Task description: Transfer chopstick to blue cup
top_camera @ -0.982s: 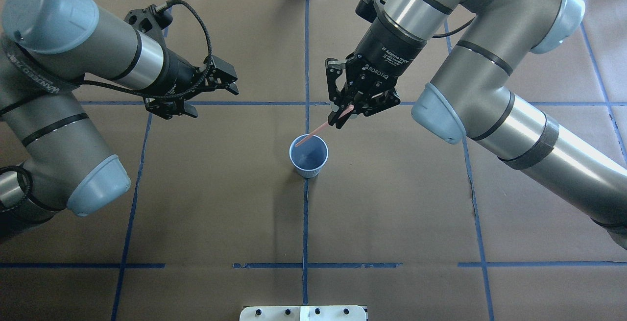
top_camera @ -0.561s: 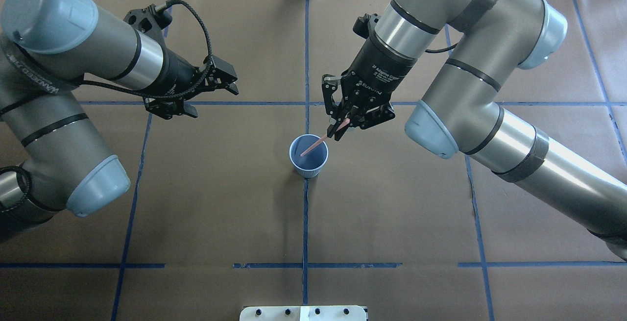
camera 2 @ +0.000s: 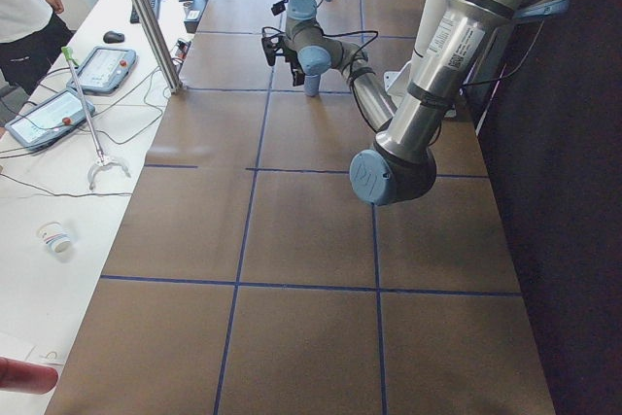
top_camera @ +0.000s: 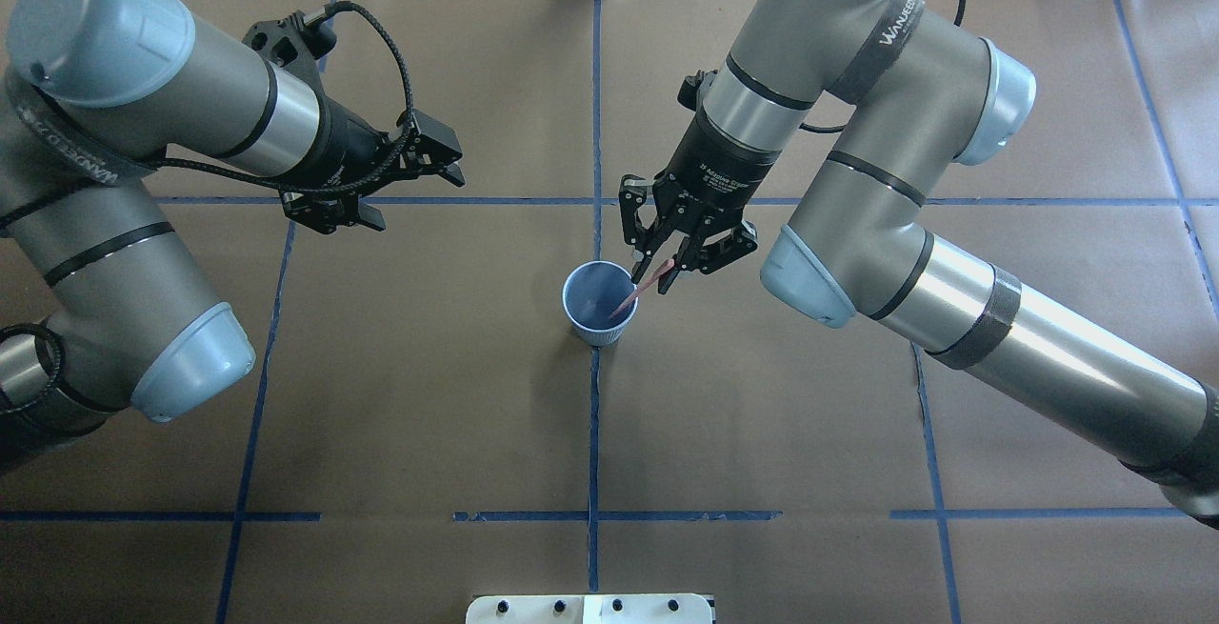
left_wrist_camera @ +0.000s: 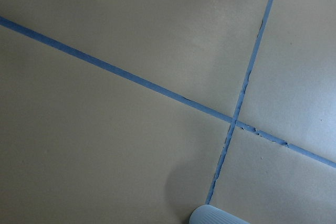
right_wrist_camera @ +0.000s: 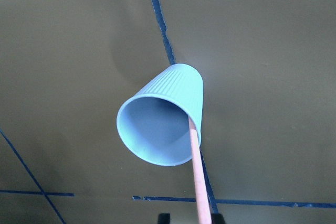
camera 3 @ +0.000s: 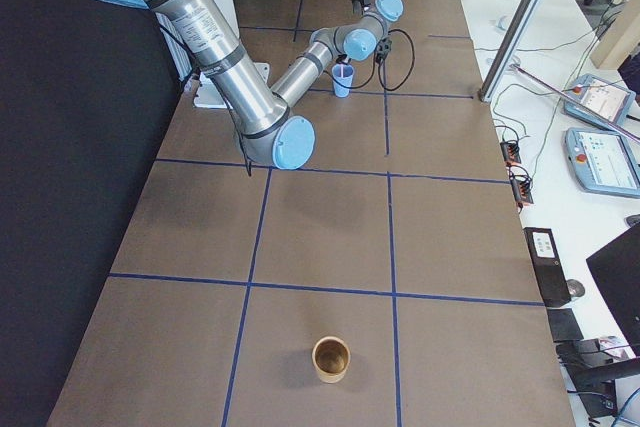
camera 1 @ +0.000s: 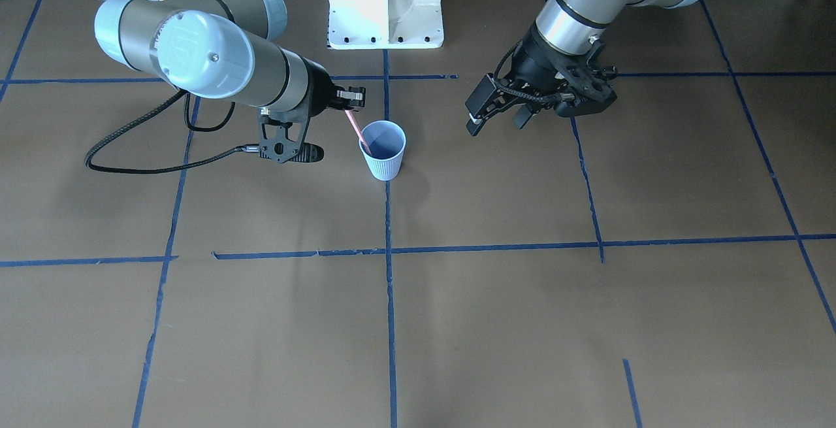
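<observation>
The blue cup (top_camera: pixel 598 303) stands upright on the table's centre line, also seen as the cup (camera 1: pixel 384 151) from the front. The pinkish chopstick (top_camera: pixel 648 284) slants down from my right gripper (top_camera: pixel 664 273), which is opening around its upper end just beyond the cup's right rim. The lower end of the chopstick (camera 1: pixel 357 130) dips inside the cup. In the right wrist view the chopstick (right_wrist_camera: pixel 197 177) crosses the rim of the cup (right_wrist_camera: pixel 163 121). My left gripper (top_camera: pixel 422 199) hangs open and holds nothing, well left of the cup. The left wrist view catches only the cup's edge (left_wrist_camera: pixel 216 216).
The robot's white base (camera 1: pixel 385 3) sits at the table's robot side. A brown cup (camera 3: pixel 331 357) stands far off at the table's right end. A side bench with tablets (camera 2: pixel 102 67) and a person (camera 2: pixel 24 7) lie beyond the far edge. Blue tape lines grid the table.
My right gripper has moved toward the cup and lowered, bringing the chopstick's tip from over the far rim down into the cup. The left arm has stayed still.
</observation>
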